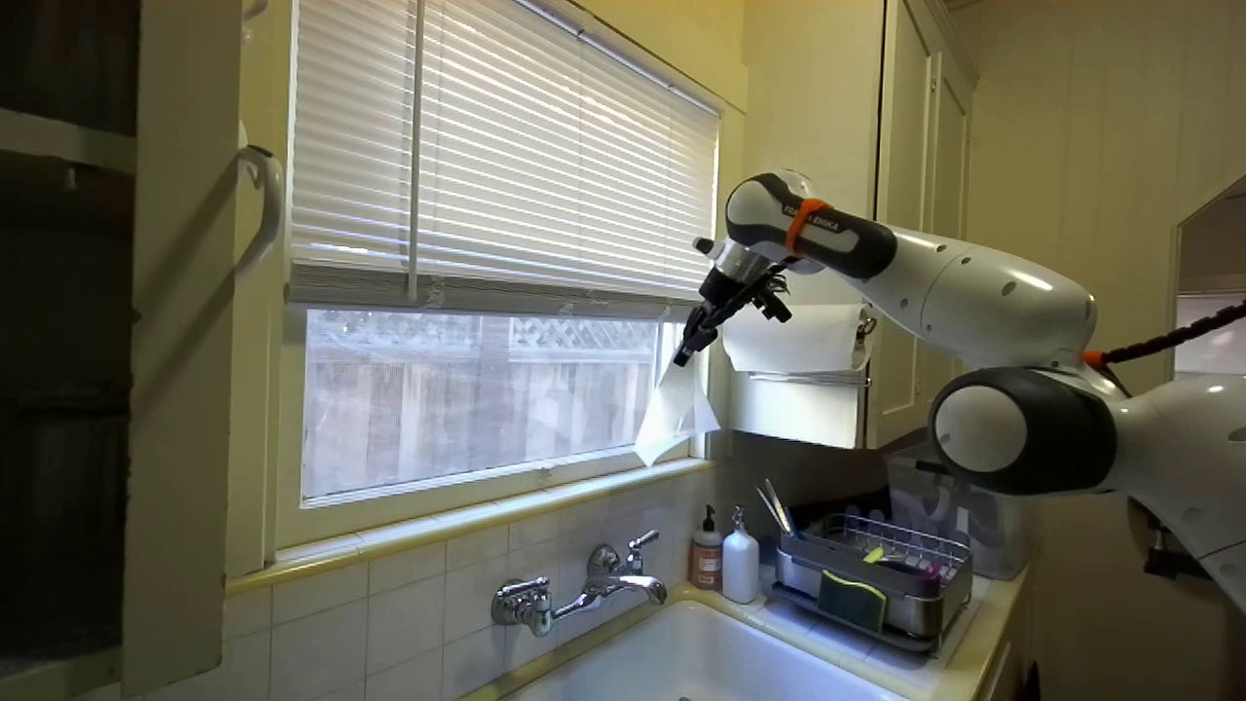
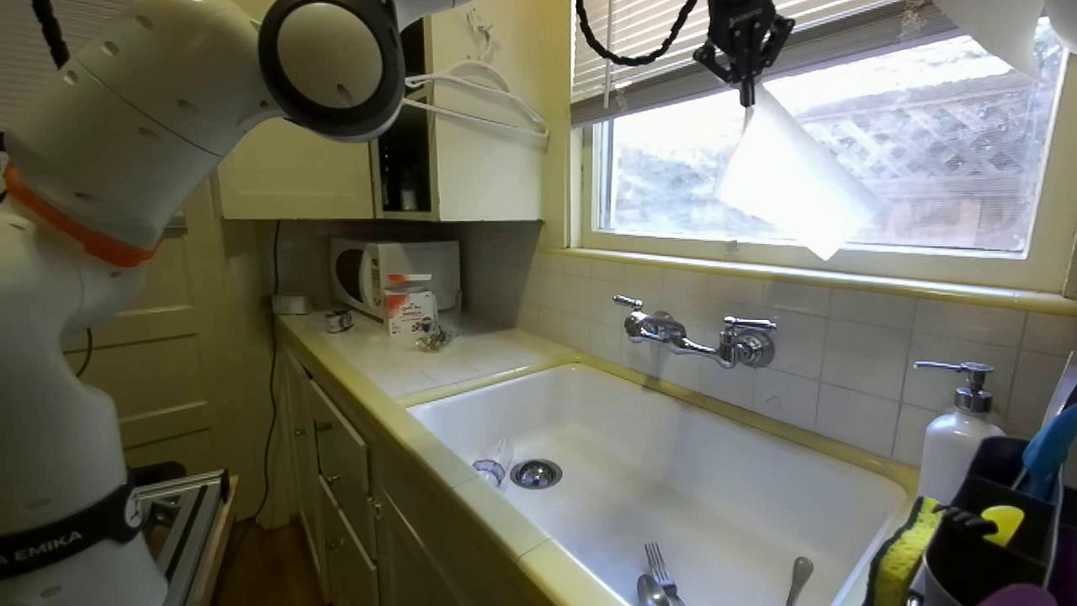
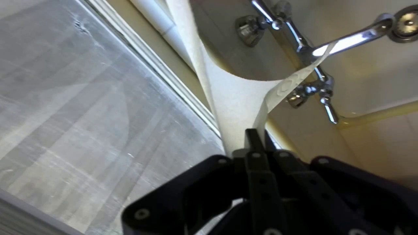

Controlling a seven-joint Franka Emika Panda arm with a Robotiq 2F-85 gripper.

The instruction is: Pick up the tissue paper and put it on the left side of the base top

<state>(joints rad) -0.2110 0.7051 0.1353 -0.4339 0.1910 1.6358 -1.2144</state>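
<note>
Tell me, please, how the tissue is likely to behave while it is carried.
Likely floppy: the tissue hangs curled from the end effector. Probably light: it looks like one thin sheet. It could swing, as only its top is pinched.

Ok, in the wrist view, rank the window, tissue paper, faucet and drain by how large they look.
1. Window
2. Tissue paper and faucet: similar spread, the former nearer the camera, so unranked
3. Drain, clipped at the edge

"EMIKA" lettering [image 2: 46, 544] on the robot arm [image 1: 993, 302], both exterior views
</note>
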